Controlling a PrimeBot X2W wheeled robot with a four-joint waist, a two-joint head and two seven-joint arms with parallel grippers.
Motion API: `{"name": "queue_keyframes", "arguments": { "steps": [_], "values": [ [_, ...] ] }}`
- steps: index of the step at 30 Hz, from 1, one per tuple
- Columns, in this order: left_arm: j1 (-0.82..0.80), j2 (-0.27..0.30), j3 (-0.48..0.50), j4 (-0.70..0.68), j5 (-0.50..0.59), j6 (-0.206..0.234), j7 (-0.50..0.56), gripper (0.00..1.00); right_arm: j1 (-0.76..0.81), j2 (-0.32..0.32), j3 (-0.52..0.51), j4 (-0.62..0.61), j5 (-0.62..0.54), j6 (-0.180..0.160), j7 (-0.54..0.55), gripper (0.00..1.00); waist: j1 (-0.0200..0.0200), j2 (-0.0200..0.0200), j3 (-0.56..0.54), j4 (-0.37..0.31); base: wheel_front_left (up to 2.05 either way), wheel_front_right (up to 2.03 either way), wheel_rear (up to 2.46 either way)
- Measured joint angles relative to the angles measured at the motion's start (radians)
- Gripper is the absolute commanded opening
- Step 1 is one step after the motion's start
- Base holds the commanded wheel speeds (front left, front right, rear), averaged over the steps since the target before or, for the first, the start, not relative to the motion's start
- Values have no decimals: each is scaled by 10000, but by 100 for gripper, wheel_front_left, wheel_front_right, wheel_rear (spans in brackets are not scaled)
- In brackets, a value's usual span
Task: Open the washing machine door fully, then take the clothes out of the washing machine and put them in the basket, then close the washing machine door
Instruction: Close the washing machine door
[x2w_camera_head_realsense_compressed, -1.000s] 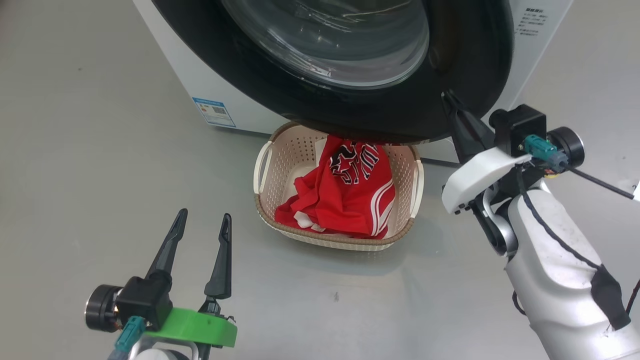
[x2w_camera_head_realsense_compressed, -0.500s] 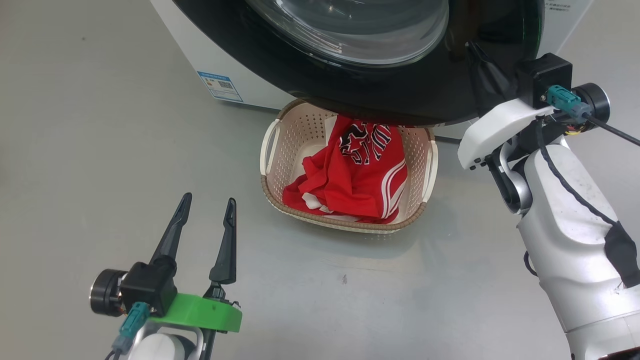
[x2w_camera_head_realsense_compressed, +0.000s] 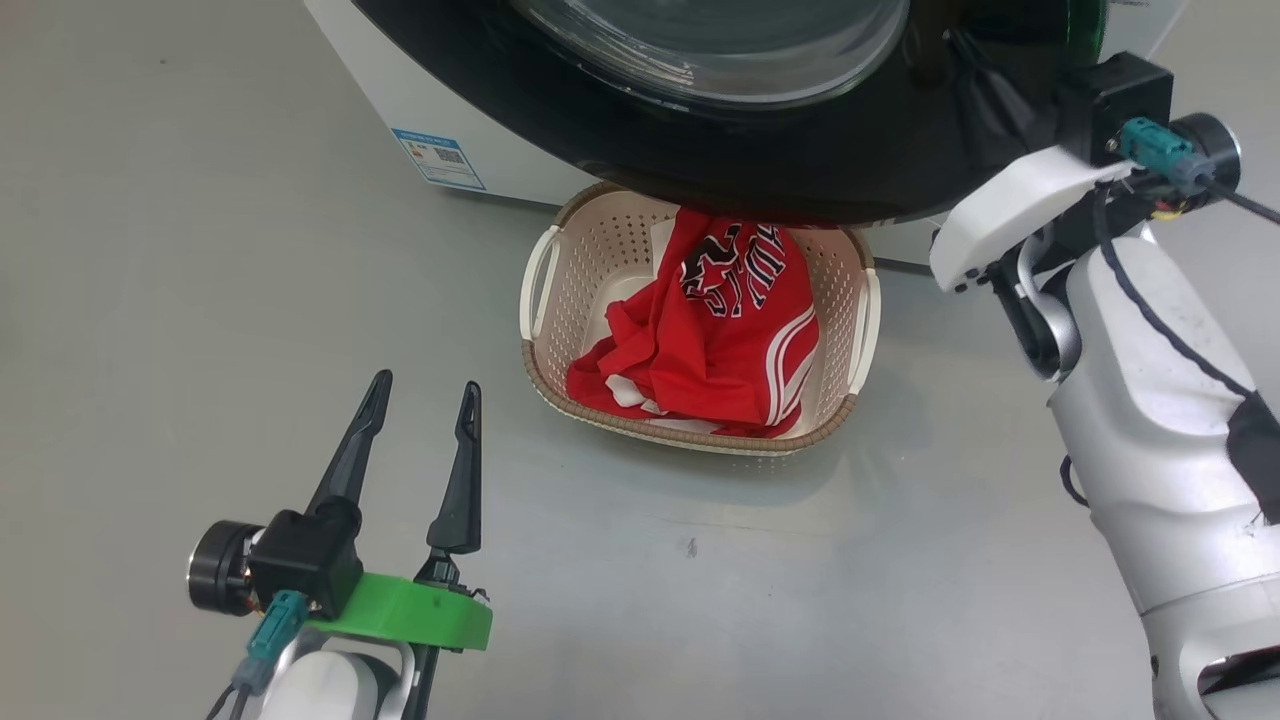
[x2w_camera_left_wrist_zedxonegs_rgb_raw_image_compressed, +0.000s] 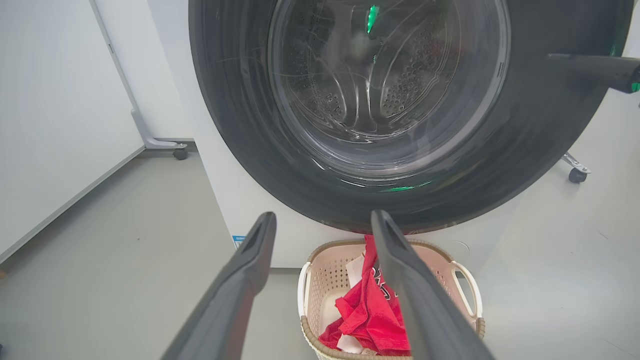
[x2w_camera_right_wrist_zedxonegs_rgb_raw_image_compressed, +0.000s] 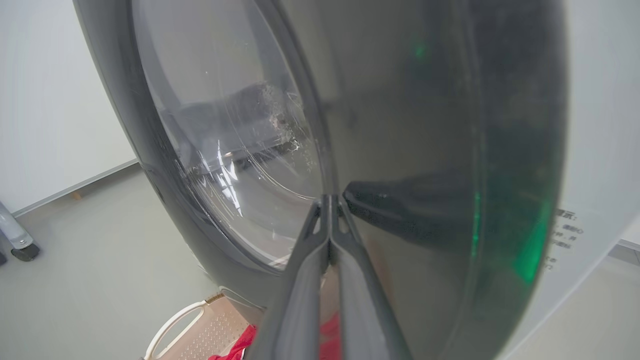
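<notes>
Right hand (x2w_camera_right_wrist_zedxonegs_rgb_raw_image_compressed: 330, 200), pinched shut and empty at two o'clock, has pushed the washing machine door (x2w_camera_head_realsense_compressed: 800, 170) nearer closed; left hand (x2w_camera_head_realsense_compressed: 427, 382) gapes empty.

The clothes (x2w_camera_head_realsense_compressed: 715, 340) lie in the basket (x2w_camera_head_realsense_compressed: 700, 438) before the washing machine (x2w_camera_head_realsense_compressed: 470, 150).

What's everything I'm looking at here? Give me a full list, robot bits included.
washing machine: one, white, at the back, on the floor
door: one, black rim around clear glass, on the machine's front
sticker: one, blue, low on the machine
basket: one, cream with brown rim, on the floor below the door
clothes: count unclear, red with white stripes, heaped in the basket
floor: grey, all around
left gripper: one, dark fingers, open, above the floor left of the basket
right gripper: one, dark fingers, shut, tips against the door's rim
</notes>
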Motion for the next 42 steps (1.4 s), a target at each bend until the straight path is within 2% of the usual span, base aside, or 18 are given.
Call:
{"name": "queue_keyframes", "arguments": {
  "steps": [9,18,34,42],
  "values": [
    [-331,-38,-165,-33,0,-6,-2,100,-961,-508,-240,307,-104,-8,-159,0,0,0,366,128,0,0,0],
    [-603,-69,-242,79,2,-88,-4,100,-1676,-683,-399,763,-192,-21,-387,0,0,0,641,300,0,0,0],
    [-781,-96,-196,125,8,-88,-4,100,-1976,-556,-178,1563,-196,8,-968,0,0,0,587,280,0,0,0],
    [-780,-100,-44,198,29,-79,-6,100,-1124,-117,54,1557,-150,211,-1254,0,0,0,324,60,0,0,0]
  ]
}}
